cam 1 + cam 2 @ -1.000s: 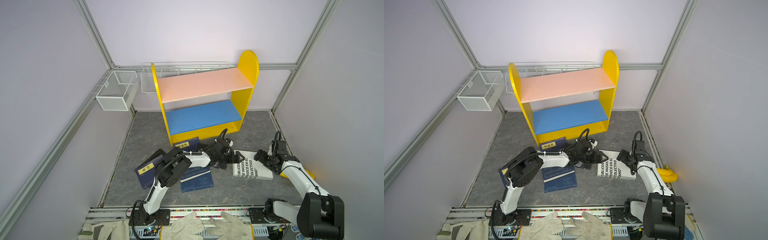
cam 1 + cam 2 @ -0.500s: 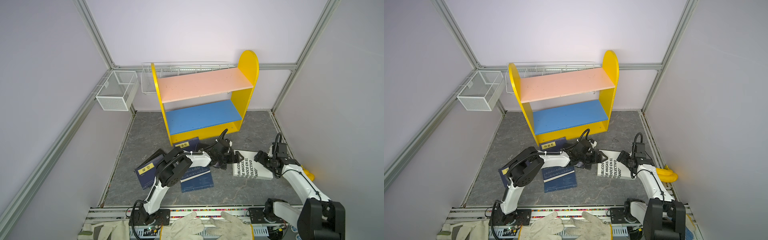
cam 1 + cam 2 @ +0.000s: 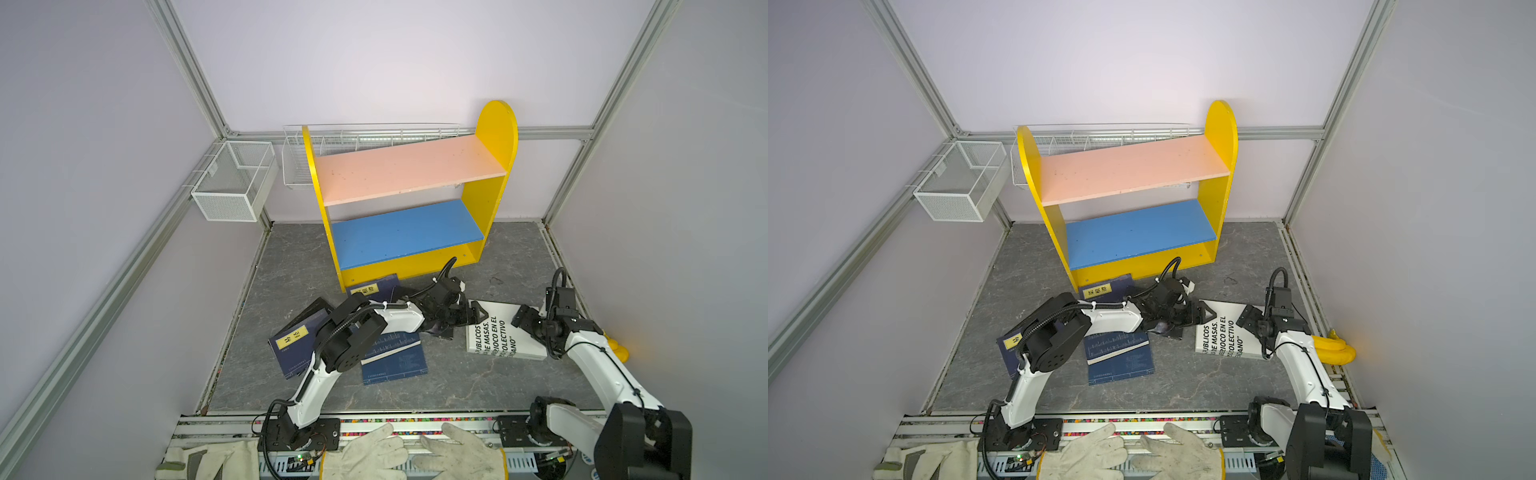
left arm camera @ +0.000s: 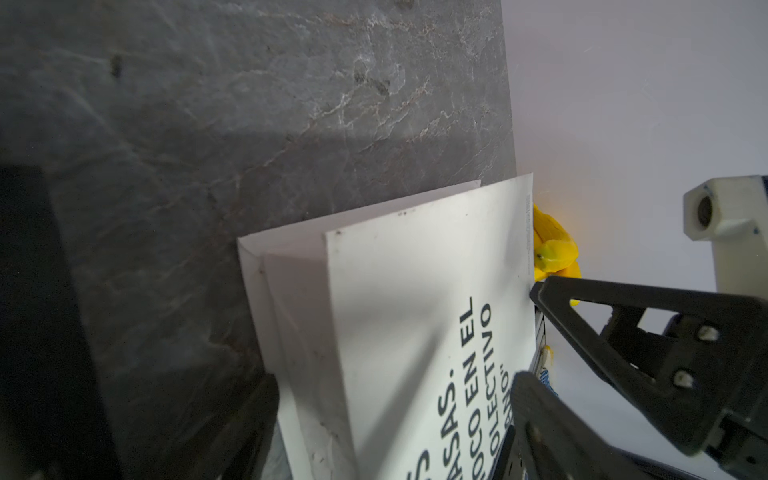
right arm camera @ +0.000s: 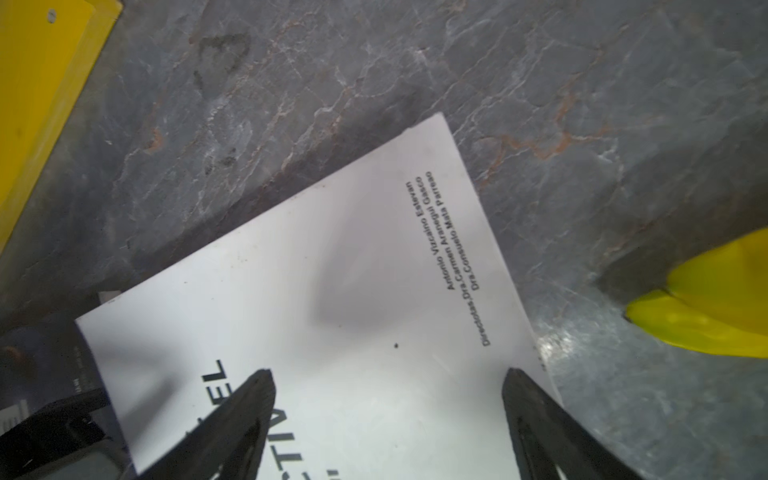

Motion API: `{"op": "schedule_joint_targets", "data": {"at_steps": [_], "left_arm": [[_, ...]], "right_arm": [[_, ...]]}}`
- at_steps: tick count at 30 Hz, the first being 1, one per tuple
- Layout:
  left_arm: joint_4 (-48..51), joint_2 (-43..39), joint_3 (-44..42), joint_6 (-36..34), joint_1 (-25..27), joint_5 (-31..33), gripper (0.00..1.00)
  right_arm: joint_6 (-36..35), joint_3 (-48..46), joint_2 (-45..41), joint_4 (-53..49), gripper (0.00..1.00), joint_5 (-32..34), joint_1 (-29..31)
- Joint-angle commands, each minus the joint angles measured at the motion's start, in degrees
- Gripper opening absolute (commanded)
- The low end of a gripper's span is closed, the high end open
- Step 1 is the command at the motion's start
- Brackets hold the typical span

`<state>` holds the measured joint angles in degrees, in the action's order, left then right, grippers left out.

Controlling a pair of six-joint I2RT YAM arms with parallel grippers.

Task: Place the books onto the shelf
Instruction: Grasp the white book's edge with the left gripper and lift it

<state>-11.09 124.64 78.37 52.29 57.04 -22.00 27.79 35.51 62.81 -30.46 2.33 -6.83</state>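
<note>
**Operator:** While the left gripper [image 3: 473,313] is starting to draw its fingers in a little, they are still standing well apart at the near corner of the white book [image 3: 505,332]. I'm not calling that a hold yet.

**Desk:** And the right side?

**Operator:** The right gripper [image 3: 524,322] is hanging over the book's opposite edge with its jaws spread wide. In the right wrist view both fingers [image 5: 249,419] are showing above the cover, pinching nothing. Against a second ago that arm is sitting a shade further to the front and right, at about the same height, while the left arm is hardly shifting at all.

**Desk:** Is the book moving?

**Operator:** No, it's lying in the same place on the grey floor [image 3: 457,386], in front of the shelf [image 3: 484,208] and off to its right. It's looking flat as far as both top views are telling me. In the left wrist view the cover is looking slightly lifted off the pages at my end, though I'm not sure of that.

**Desk:** What's that meaning for the job?

**Operator:** I'm reading it as both arms going for one book, with a pickup just beginning. Both boards of the shelf are standing bare. The navy books [image 3: 392,359] are lying where they were, under and beside the left arm. So nothing is getting shelved yet.
</note>
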Motion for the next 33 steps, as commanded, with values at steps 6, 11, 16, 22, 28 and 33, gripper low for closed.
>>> {"op": "schedule_joint_targets", "data": {"at_steps": [6, 11, 16, 22, 28, 33], "left_arm": [[0.7, -0.8, -0.2, 1.2, 0.4, 1.3, 0.88], [1.1, -2.2, -0.3, 1.1, 0.5, 1.3, 0.87], [1.1, -4.1, -0.4, 0.6, 0.6, 1.0, 0.79], [4.0, -7.1, -0.1, -1.3, 0.6, 2.6, 0.71], [6.2, -9.1, -0.1, -2.8, 0.7, 3.4, 0.52], [9.2, -10.8, 0.4, -4.2, 0.8, 5.0, 0.29]], "right_arm": [[-1.1, 1.8, 4.4, -1.7, 0.89, -1.0, -4.8], [-1.8, 1.7, 7.7, 0.7, 0.89, -6.1, -5.0], [-1.6, 0.7, 7.9, 2.7, 0.89, -10.8, -4.9], [-0.4, -1.2, 8.6, 5.0, 0.90, -14.9, -5.0], [0.2, -1.8, 9.3, 6.9, 0.91, -17.7, -4.9], [1.0, -1.8, 10.2, 8.6, 0.91, -19.9, -4.8]]}}
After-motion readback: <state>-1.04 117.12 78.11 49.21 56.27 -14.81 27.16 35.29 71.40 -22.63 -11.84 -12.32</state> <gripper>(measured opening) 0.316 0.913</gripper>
